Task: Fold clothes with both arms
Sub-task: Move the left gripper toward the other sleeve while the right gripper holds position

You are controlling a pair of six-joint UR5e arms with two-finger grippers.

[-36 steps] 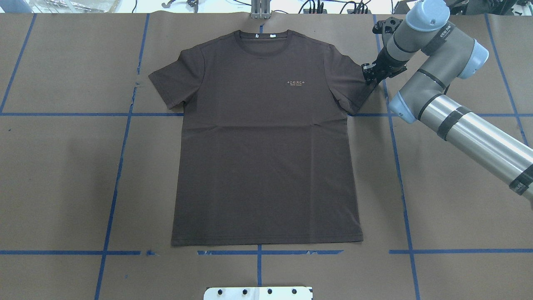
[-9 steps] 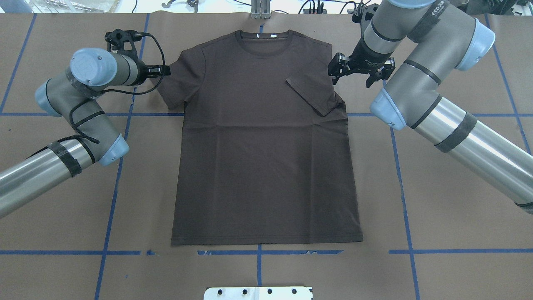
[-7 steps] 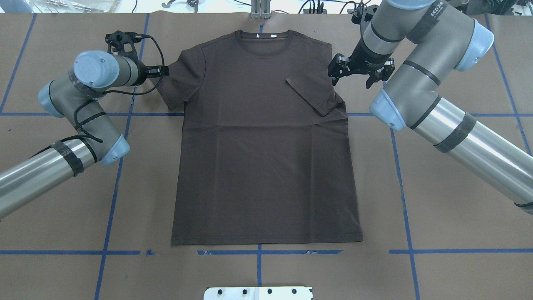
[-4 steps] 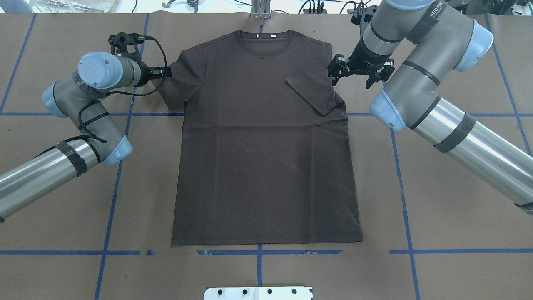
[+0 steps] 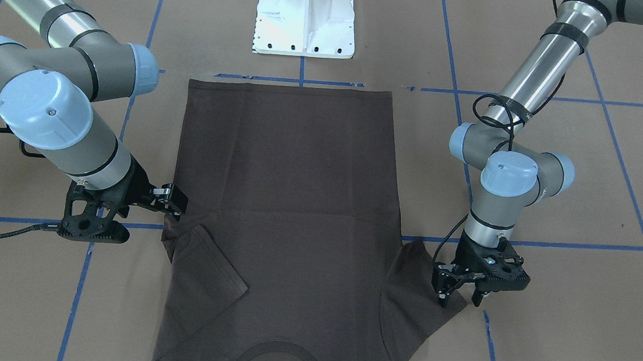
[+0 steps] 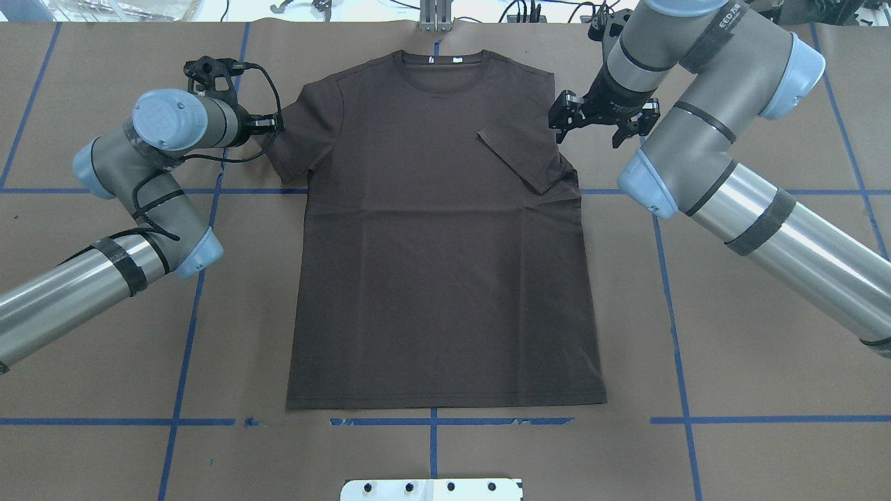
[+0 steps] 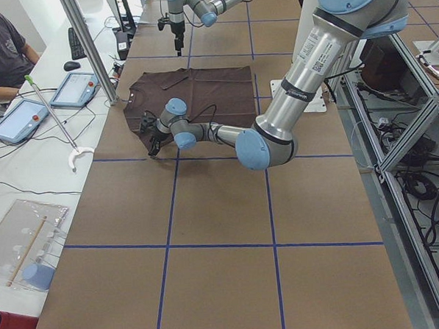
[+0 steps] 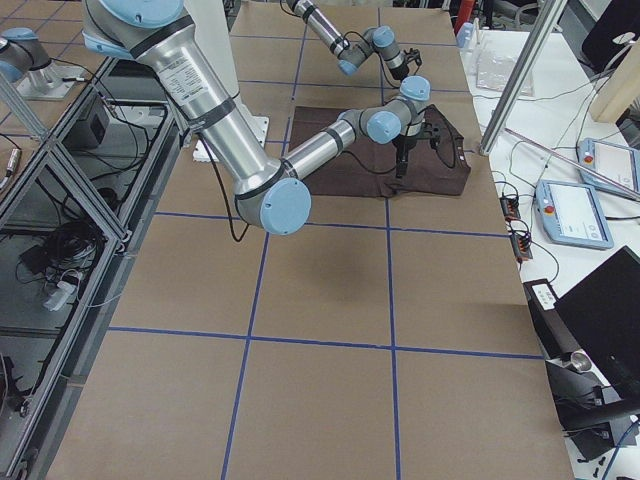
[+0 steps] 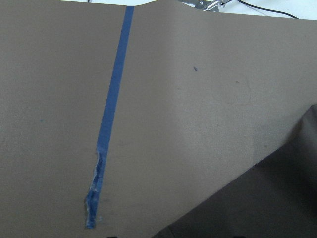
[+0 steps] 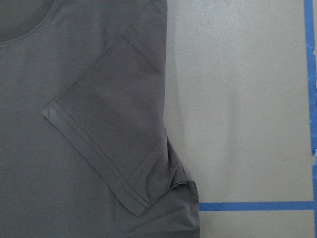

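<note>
T-shirt [image 6: 445, 278] is lying flat on the counter [image 6: 731, 334], right sleeve [image 6: 525, 160] folded in; beyond, the right end effector [image 6: 588, 136] is hovering spread, the left end effector [image 5: 463, 298] spread at the left sleeve [image 6: 299, 136], which probably needs pinching next

Blue tape lines [image 6: 104, 421] cross the brown table [image 6: 766, 362] (white pedestal [image 5: 306, 16] on it).

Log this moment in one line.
T-shirt flat; right sleeve folded inward; left sleeve spread; left gripper open at left sleeve; right gripper open near shoulder
</note>
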